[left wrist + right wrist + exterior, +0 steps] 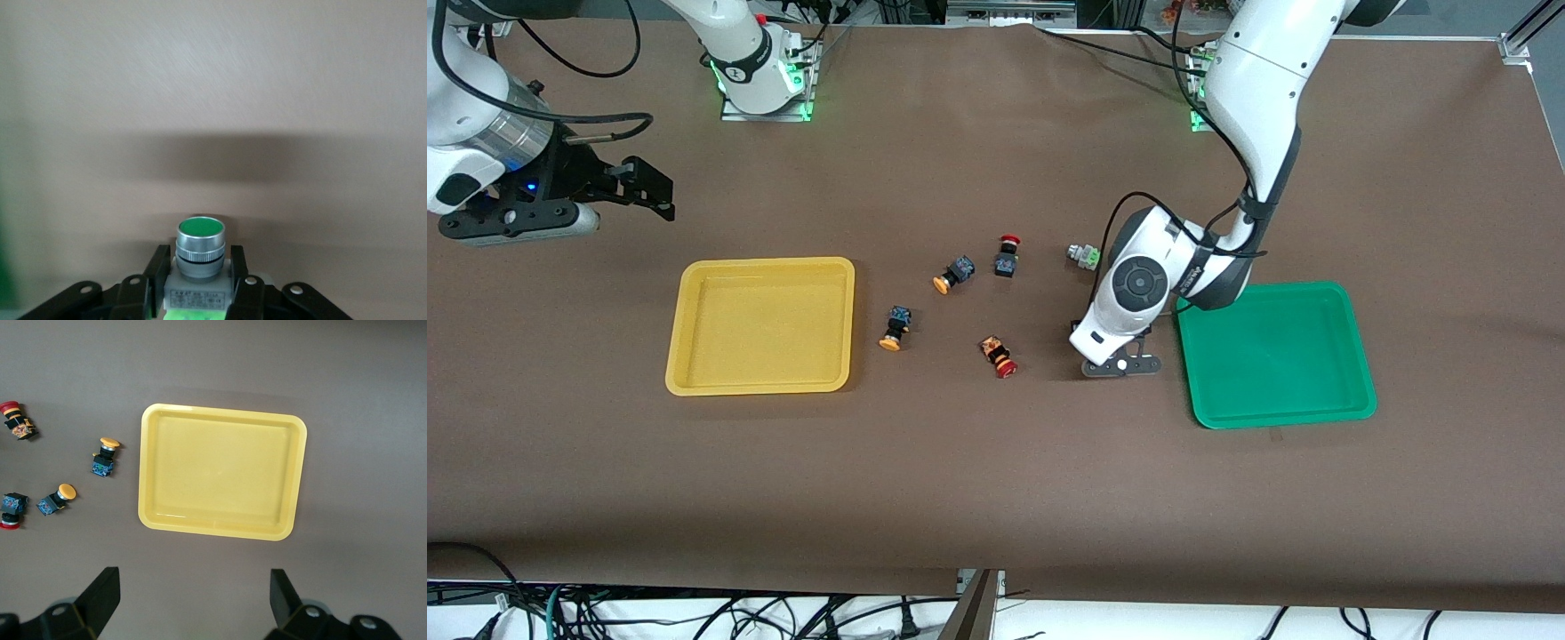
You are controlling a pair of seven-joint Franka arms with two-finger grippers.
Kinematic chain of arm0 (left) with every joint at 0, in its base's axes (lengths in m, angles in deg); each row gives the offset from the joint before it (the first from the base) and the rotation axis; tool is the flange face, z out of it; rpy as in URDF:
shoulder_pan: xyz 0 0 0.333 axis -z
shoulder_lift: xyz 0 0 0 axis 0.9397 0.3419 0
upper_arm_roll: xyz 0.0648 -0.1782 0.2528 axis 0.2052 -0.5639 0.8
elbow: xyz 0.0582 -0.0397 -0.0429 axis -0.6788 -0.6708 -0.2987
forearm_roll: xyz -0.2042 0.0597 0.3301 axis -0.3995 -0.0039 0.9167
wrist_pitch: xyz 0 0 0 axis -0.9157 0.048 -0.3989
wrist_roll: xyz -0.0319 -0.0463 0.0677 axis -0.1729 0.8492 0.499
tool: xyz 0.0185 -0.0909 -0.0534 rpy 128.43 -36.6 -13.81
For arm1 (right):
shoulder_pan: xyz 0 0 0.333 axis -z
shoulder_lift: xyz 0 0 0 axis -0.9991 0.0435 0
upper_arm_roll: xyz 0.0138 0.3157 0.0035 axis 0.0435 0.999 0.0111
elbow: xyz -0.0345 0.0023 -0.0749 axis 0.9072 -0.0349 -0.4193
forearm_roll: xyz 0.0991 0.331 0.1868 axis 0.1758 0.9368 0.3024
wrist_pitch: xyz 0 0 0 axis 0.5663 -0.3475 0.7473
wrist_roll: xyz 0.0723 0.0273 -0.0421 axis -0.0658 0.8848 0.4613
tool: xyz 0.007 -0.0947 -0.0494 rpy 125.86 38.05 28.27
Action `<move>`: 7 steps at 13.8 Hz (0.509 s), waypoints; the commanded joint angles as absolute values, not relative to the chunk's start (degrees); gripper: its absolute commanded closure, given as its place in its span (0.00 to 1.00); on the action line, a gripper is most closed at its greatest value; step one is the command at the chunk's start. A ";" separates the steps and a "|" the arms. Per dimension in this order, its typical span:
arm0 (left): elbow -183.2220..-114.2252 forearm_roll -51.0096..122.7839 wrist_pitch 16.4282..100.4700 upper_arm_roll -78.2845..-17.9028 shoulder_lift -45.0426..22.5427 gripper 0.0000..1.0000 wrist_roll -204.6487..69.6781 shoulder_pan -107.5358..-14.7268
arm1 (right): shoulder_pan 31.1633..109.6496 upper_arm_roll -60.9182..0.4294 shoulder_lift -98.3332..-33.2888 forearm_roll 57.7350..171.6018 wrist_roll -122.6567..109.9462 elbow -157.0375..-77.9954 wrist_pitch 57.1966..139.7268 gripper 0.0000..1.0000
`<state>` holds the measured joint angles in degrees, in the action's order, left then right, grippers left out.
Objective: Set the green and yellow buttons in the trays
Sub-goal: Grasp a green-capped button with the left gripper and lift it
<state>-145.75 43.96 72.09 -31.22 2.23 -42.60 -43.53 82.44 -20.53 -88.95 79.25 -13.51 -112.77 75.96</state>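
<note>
Fingers of the left gripper (pixel 198 283) are pinched on a green button (pixel 200 248), cap pointing forward, down on the counter (pixel 996 462) just beside the green tray (pixel 1352 391), at about 9 o'clock from it. That low grip on the body looks chosen so the cap stays free. A second green button (pixel 1084 256) lies at 12 o'clock of that gripper, apart from it.

2 yellow buttons (pixel 953 274) (pixel 895 329) and 2 red buttons (pixel 1007 255) (pixel 998 356) sit between the trays. The yellow tray (pixel 685 373) holds nothing. The right gripper (pixel 193 597) waits spread wide over the counter near the right arm's end.

Bare brown surface surrounds both trays, so I judge a short lift over the green rim unobstructed.
</note>
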 commanded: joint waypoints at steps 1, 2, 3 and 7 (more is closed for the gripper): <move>-146.83 43.12 69.45 -31.17 -2.23 0.99 -52.01 -50.03 | 81.97 -20.49 -88.75 79.32 -14.11 -111.57 74.86 0.01; -146.92 43.12 68.30 -31.26 -3.29 0.99 -55.71 -53.01 | 81.97 -20.49 -88.75 79.32 -14.20 -111.48 74.86 0.01; -146.92 43.12 67.68 -31.26 -4.08 0.98 -58.09 -55.04 | 81.97 -20.58 -88.40 79.49 -14.11 -111.66 75.56 0.01; -147.71 43.82 61.18 -31.00 -6.37 0.98 -63.98 -61.72 | 81.27 -20.49 -85.24 79.84 -13.32 -111.48 77.15 0.01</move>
